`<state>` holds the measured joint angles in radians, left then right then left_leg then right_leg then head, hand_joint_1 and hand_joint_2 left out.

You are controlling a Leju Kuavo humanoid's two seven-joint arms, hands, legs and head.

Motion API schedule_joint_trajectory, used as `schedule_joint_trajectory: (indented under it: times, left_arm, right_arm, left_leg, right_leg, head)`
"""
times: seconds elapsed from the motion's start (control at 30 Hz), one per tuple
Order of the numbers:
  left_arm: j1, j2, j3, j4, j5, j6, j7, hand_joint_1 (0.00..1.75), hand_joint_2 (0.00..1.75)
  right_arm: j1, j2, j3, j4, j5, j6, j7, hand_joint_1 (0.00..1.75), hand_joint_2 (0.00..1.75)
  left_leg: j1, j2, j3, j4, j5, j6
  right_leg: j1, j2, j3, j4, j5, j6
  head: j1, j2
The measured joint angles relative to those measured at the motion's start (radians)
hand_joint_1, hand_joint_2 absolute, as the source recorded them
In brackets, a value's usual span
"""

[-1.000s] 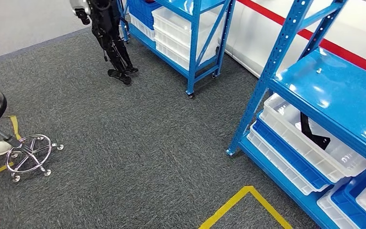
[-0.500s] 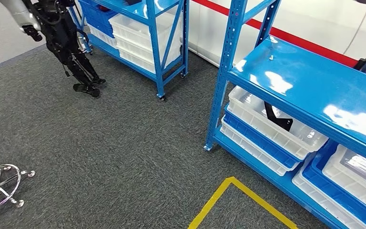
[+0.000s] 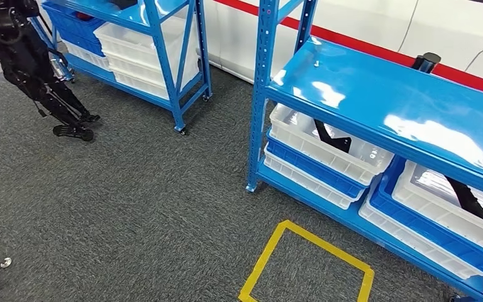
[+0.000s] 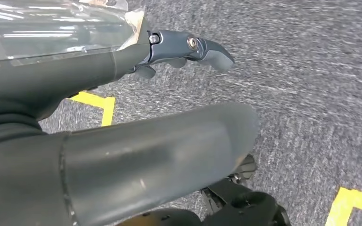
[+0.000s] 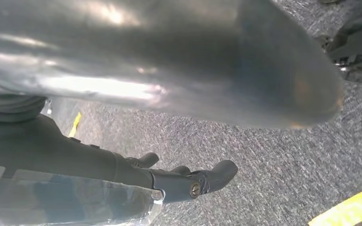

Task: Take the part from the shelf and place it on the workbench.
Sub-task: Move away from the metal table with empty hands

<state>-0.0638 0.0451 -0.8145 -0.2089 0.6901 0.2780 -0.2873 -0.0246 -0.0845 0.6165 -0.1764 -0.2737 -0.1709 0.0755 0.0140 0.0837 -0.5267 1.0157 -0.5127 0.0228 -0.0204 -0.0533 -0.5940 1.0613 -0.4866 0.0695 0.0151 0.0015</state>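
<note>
Over on the left we've got another humanoid robot (image 3: 31, 69) standing on the grey carpet, next to the far blue rack (image 3: 163, 38) with its stacked white bins. Then comes the near shelf (image 3: 377, 100), which we're facing. In its lower tier, a black bent part (image 3: 330, 137) lies in a white bin (image 3: 327, 151), and further right another black part (image 3: 471, 201) sits in a white bin nested in a blue one (image 3: 434, 220). Yellow tape marks a square (image 3: 308, 267) on the floor in front.

Our left hand (image 4: 188, 49) and right hand (image 5: 193, 181) hang low over the carpet, fingers loosely curled with nothing in them.

So as things lie: parts in the shelf bins, hands free. We can't spot a worktop here, so a pick and a carry look like what's left.
</note>
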Motion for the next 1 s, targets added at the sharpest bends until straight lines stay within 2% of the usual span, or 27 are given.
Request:
schedule_joint_trajectory:
  times: [0.03, 0.07, 0.1, 0.13, 0.2, 0.23, 0.27, 0.3, 0.33, 0.37, 0.4, 0.43, 0.47, 0.5, 0.57, 0.63, 0.67, 0.7, 0.77, 0.83, 0.87, 0.9, 0.93, 0.97, 1.0]
  left_arm:
    - [0.000, 0.000, 0.000, 0.000, 0.000, 0.001, 0.000, 0.00, 0.00]
    - [-0.001, 0.001, 0.000, 0.000, 0.000, 0.002, 0.000, 0.00, 0.00]
    - [-0.002, 0.000, 0.000, 0.000, 0.000, 0.003, 0.000, 0.00, 0.00]
    - [-0.004, 0.000, 0.000, 0.000, 0.001, 0.004, 0.000, 0.00, 0.00]
    - [-0.007, -0.001, 0.000, -0.001, 0.001, 0.005, 0.000, 0.00, 0.00]
    - [-0.006, -0.002, 0.000, -0.001, 0.001, 0.006, 0.000, 0.00, 0.00]
    - [-0.004, -0.002, 0.000, -0.001, 0.001, 0.006, 0.000, 0.00, 0.00]
    - [-0.002, -0.002, 0.000, -0.001, 0.001, 0.006, 0.000, 0.00, 0.00]
    - [0.000, -0.002, 0.000, -0.001, 0.001, 0.006, 0.000, 0.00, 0.00]
    - [0.002, -0.002, 0.000, -0.001, 0.001, 0.006, 0.000, 0.00, 0.00]
    - [0.002, -0.002, 0.000, -0.001, 0.001, 0.006, 0.000, 0.00, 0.00]
    - [0.002, -0.001, 0.000, -0.001, 0.001, 0.006, 0.001, 0.00, 0.00]
    - [0.002, -0.001, 0.000, -0.001, 0.000, 0.007, 0.001, 0.00, 0.00]
    - [0.002, 0.000, 0.000, 0.000, 0.000, 0.007, 0.002, 0.00, 0.00]
    - [0.000, 0.001, -0.001, 0.000, -0.001, 0.008, 0.004, 0.00, 0.00]
    - [-0.003, 0.000, -0.001, 0.000, -0.002, 0.009, 0.008, 0.00, 0.00]
    - [-0.004, 0.000, -0.001, 0.000, -0.002, 0.009, 0.009, 0.00, 0.00]
    - [-0.005, 0.000, -0.001, 0.000, -0.002, 0.010, 0.009, 0.00, 0.00]
    - [-0.004, 0.002, -0.001, 0.000, -0.002, 0.010, 0.010, 0.00, 0.00]
    - [-0.003, 0.003, -0.002, 0.000, -0.002, 0.011, 0.010, 0.00, 0.00]
    - [-0.003, 0.003, -0.002, 0.000, -0.002, 0.011, 0.010, 0.00, 0.00]
    - [-0.003, 0.003, -0.003, 0.000, -0.002, 0.011, 0.010, 0.00, 0.00]
    - [-0.004, 0.002, -0.004, 0.000, -0.002, 0.011, 0.010, 0.00, 0.00]
    - [-0.004, 0.002, -0.005, 0.000, -0.002, 0.011, 0.010, 0.00, 0.00]
    - [-0.004, 0.002, -0.006, 0.000, -0.002, 0.012, 0.009, 0.00, 0.00]
  right_arm:
    - [-0.002, 0.000, 0.000, 0.000, 0.001, 0.000, 0.000, 0.00, 0.00]
    - [-0.003, 0.000, 0.000, 0.000, 0.001, 0.000, 0.000, 0.00, 0.00]
    - [-0.003, 0.000, 0.000, 0.000, 0.001, 0.000, 0.000, 0.00, 0.00]
    - [-0.002, 0.000, 0.001, 0.000, 0.001, 0.001, 0.000, 0.00, 0.00]
    - [-0.003, 0.000, 0.003, 0.000, 0.002, 0.001, 0.001, 0.00, 0.00]
    - [-0.004, 0.000, 0.004, -0.001, 0.002, 0.001, 0.002, 0.00, 0.00]
    - [-0.005, 0.000, 0.005, 0.000, 0.002, 0.001, 0.002, 0.00, 0.00]
    - [-0.005, 0.000, 0.006, 0.000, 0.002, 0.001, 0.002, 0.00, 0.00]
    - [-0.005, -0.001, 0.007, 0.000, 0.002, 0.001, 0.002, 0.00, 0.00]
    - [-0.004, -0.001, 0.007, 0.000, 0.001, 0.001, 0.002, 0.00, 0.00]
    - [-0.003, -0.001, 0.007, 0.000, 0.001, 0.001, 0.002, 0.00, 0.00]
    - [-0.002, -0.001, 0.008, 0.000, 0.000, 0.001, 0.002, 0.00, 0.00]
    - [-0.002, 0.000, 0.008, 0.000, -0.002, 0.002, 0.002, 0.00, 0.00]
    - [-0.003, 0.001, 0.008, 0.000, -0.005, 0.003, 0.002, 0.00, 0.00]
    - [-0.001, 0.002, 0.008, 0.000, -0.009, 0.004, 0.002, 0.00, 0.00]
    - [0.004, 0.002, 0.008, 0.000, -0.012, 0.003, 0.002, 0.00, 0.00]
    - [0.006, 0.003, 0.008, 0.000, -0.012, 0.003, 0.002, 0.00, 0.00]
    - [0.007, 0.003, 0.008, 0.000, -0.012, 0.003, 0.002, 0.00, 0.00]
    - [0.005, 0.004, 0.009, 0.000, -0.012, 0.002, 0.002, 0.00, 0.00]
    - [0.003, 0.004, 0.009, 0.000, -0.012, 0.002, 0.002, 0.00, 0.00]
    - [0.003, 0.004, 0.009, 0.000, -0.012, 0.002, 0.002, 0.00, 0.00]
    - [0.004, 0.004, 0.009, 0.000, -0.012, 0.002, 0.002, 0.00, 0.00]
    - [0.005, 0.003, 0.009, 0.000, -0.011, 0.002, 0.002, 0.00, 0.00]
    - [0.006, 0.003, 0.009, 0.000, -0.010, 0.002, 0.002, 0.00, 0.00]
    - [0.005, 0.002, 0.010, 0.000, -0.010, 0.002, 0.002, 0.00, 0.00]
  left_leg:
    - [-0.003, 0.009, 0.005, 0.000, -0.004, -0.007]
    - [-0.005, 0.019, 0.010, -0.001, -0.007, -0.013]
    - [-0.004, 0.028, 0.016, -0.003, -0.010, -0.018]
    - [-0.001, 0.027, 0.020, -0.003, -0.014, -0.024]
    - [0.004, -0.015, 0.008, 0.037, -0.047, -0.033]
    - [0.006, -0.045, -0.015, 0.087, -0.077, -0.036]
    - [0.006, -0.068, -0.048, 0.154, -0.112, -0.036]
    - [0.006, -0.078, -0.083, 0.220, -0.139, -0.036]
    - [0.006, -0.083, -0.110, 0.268, -0.151, -0.035]
    - [0.006, -0.084, -0.123, 0.282, -0.142, -0.034]
    - [0.006, -0.087, -0.117, 0.257, -0.113, -0.032]
    - [0.007, -0.094, -0.095, 0.201, -0.072, -0.030]
    - [0.008, -0.114, -0.066, 0.132, -0.034, -0.026]
    - [0.010, -0.133, -0.042, 0.073, -0.009, -0.024]
    - [0.007, -0.153, -0.020, 0.019, 0.006, -0.017]
    - [0.003, -0.133, -0.017, 0.010, 0.010, -0.004]
    - [0.002, -0.123, -0.015, 0.004, 0.014, 0.005]
    - [0.003, -0.112, -0.012, -0.003, 0.019, 0.013]
    - [0.003, -0.086, -0.010, -0.009, 0.022, 0.022]
    - [0.001, -0.057, -0.011, -0.009, 0.021, 0.023]
    - [0.001, -0.043, -0.011, -0.009, 0.020, 0.023]
    - [0.002, -0.032, -0.010, -0.009, 0.019, 0.022]
    - [0.002, -0.021, -0.008, -0.009, 0.017, 0.019]
    - [0.002, -0.011, -0.005, -0.008, 0.015, 0.016]
    - [-0.001, -0.001, -0.001, -0.007, 0.011, 0.010]
  right_leg:
    - [0.002, -0.014, 0.019, -0.032, 0.009, -0.005]
    - [0.006, -0.016, 0.023, -0.040, 0.012, -0.012]
    - [0.007, -0.004, 0.023, -0.040, 0.012, -0.019]
    - [0.002, 0.007, 0.023, -0.041, 0.013, -0.026]
    - [-0.006, 0.028, 0.027, -0.044, 0.015, -0.042]
    - [-0.010, 0.039, 0.028, -0.045, 0.016, -0.050]
    - [-0.007, 0.050, 0.027, -0.045, 0.017, -0.055]
    - [-0.004, 0.061, 0.027, -0.045, 0.017, -0.058]
    - [-0.002, 0.075, 0.027, -0.045, 0.017, -0.059]
    - [-0.001, 0.089, 0.028, -0.044, 0.017, -0.059]
    - [0.000, 0.102, 0.030, -0.044, 0.016, -0.059]
    - [0.000, 0.116, 0.032, -0.044, 0.016, -0.058]
    - [0.000, 0.129, 0.034, -0.043, 0.016, -0.057]
    - [0.003, 0.141, 0.033, -0.042, 0.016, -0.055]
    - [0.005, 0.161, 0.026, -0.043, 0.017, -0.044]
    - [0.003, 0.175, 0.018, -0.047, 0.020, -0.027]
    - [0.002, 0.164, 0.013, -0.041, 0.017, -0.022]
    - [0.002, 0.141, 0.002, -0.020, 0.005, -0.021]
    - [0.002, 0.085, -0.050, 0.087, -0.046, -0.026]
    - [0.000, 0.066, -0.113, 0.213, -0.094, -0.025]
    - [0.000, 0.063, -0.124, 0.238, -0.099, -0.019]
    - [-0.001, 0.061, -0.114, 0.220, -0.087, -0.010]
    - [-0.001, 0.053, -0.083, 0.163, -0.064, 0.000]
    - [0.000, 0.032, -0.041, 0.087, -0.038, 0.006]
    - [0.003, 0.008, -0.003, 0.019, -0.014, 0.007]
  head:
    - [-0.001, 0.000]
    - [-0.002, 0.000]
    - [-0.004, 0.000]
    - [-0.006, 0.000]
    - [-0.008, 0.000]
    - [-0.010, 0.000]
    - [-0.011, 0.000]
    - [-0.011, 0.000]
    - [-0.011, 0.000]
    - [-0.011, 0.000]
    - [-0.011, 0.000]
    - [-0.011, 0.000]
    - [-0.011, 0.000]
    - [-0.011, 0.000]
    - [-0.010, 0.000]
    - [-0.011, 0.000]
    - [-0.010, 0.000]
    - [-0.009, 0.000]
    - [-0.006, 0.000]
    - [-0.004, 0.000]
    - [-0.004, 0.000]
    - [-0.004, 0.000]
    - [-0.004, 0.000]
    - [-0.003, 0.000]
    - [-0.002, 0.000]
